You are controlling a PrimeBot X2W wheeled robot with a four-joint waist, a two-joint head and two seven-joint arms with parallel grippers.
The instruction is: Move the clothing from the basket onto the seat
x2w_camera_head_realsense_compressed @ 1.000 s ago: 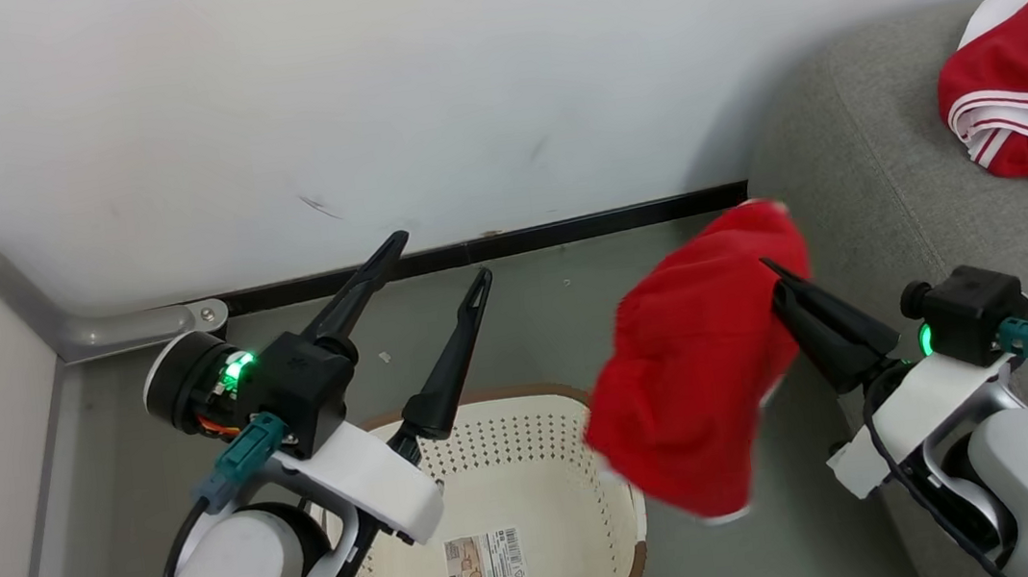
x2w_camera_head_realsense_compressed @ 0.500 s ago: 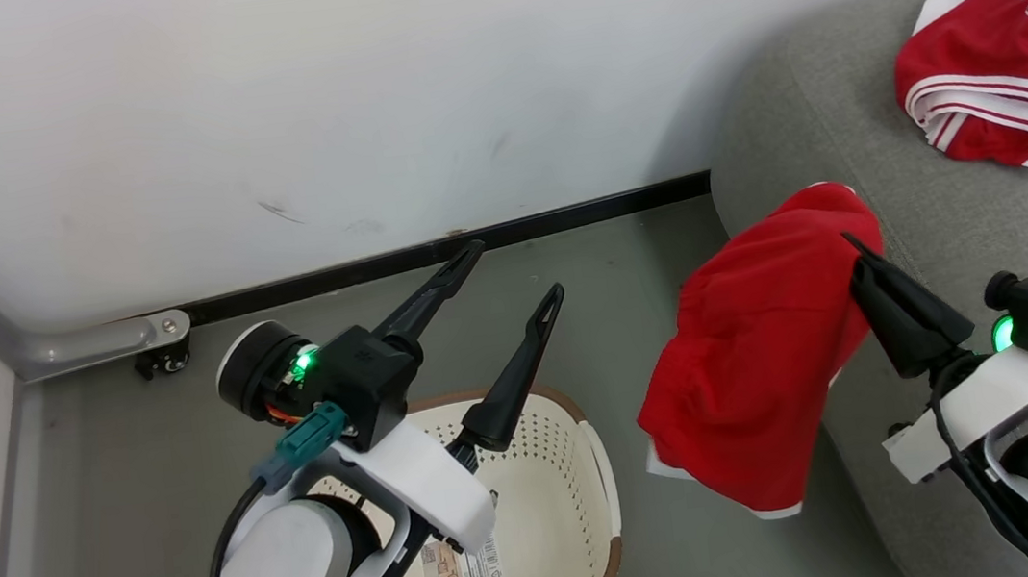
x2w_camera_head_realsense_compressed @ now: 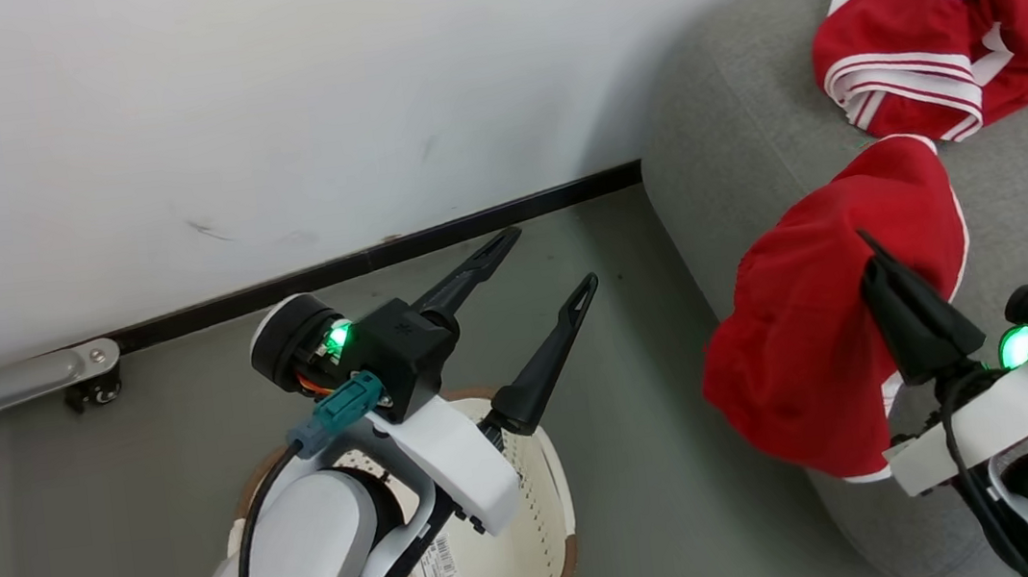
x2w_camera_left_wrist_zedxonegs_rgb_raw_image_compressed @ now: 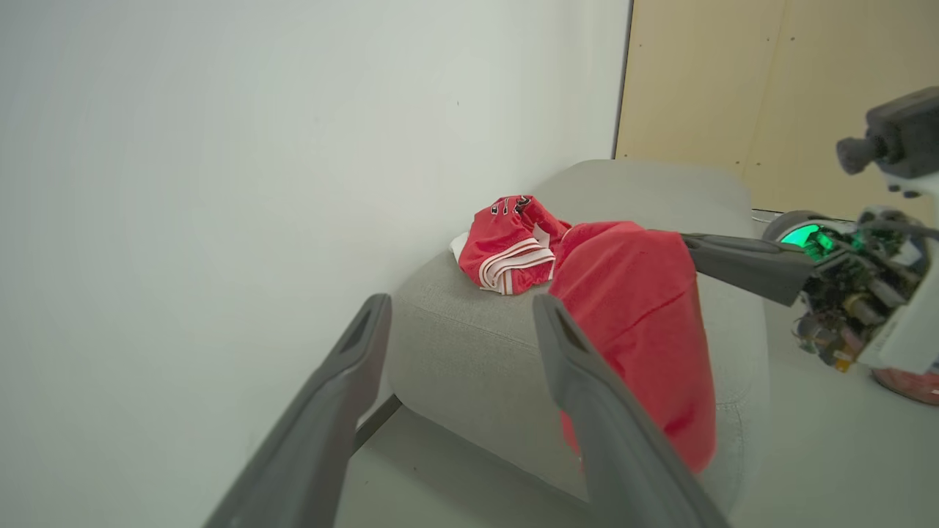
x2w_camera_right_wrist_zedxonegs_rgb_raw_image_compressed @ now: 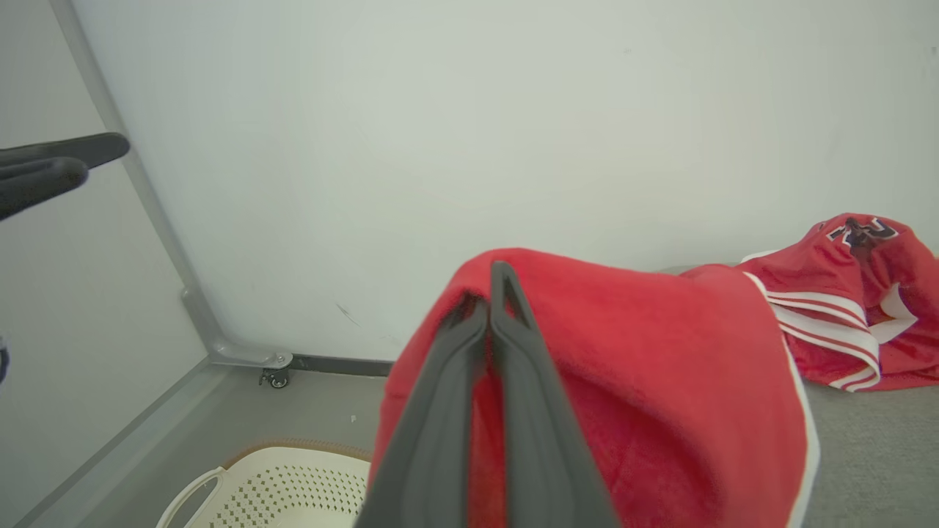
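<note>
My right gripper (x2w_camera_head_realsense_compressed: 862,239) is shut on a plain red garment (x2w_camera_head_realsense_compressed: 819,331) with white trim, which hangs over the rounded left edge of the grey seat (x2w_camera_head_realsense_compressed: 729,138). A second piece of the clothing (x2w_camera_head_realsense_compressed: 931,38), red with white stripes and lettering, lies crumpled farther back on the seat. My left gripper (x2w_camera_head_realsense_compressed: 554,255) is open and holds nothing, above the cream basket (x2w_camera_head_realsense_compressed: 546,488), which my left arm mostly hides. The right wrist view shows the shut fingers (x2w_camera_right_wrist_zedxonegs_rgb_raw_image_compressed: 506,367) pinching the red fabric (x2w_camera_right_wrist_zedxonegs_rgb_raw_image_compressed: 660,367), with the basket's rim (x2w_camera_right_wrist_zedxonegs_rgb_raw_image_compressed: 293,447) below.
A white wall with a black baseboard (x2w_camera_head_realsense_compressed: 375,256) runs behind the basket and seat. A grey metal rail with a small caster (x2w_camera_head_realsense_compressed: 90,390) sits at the left corner. Grey floor (x2w_camera_head_realsense_compressed: 646,428) separates basket and seat. A beige panel (x2w_camera_left_wrist_zedxonegs_rgb_raw_image_compressed: 770,95) stands beyond the seat.
The head camera has swung right. My right gripper has carried the red garment from beside the basket to over the seat's edge. The left gripper stays open.
</note>
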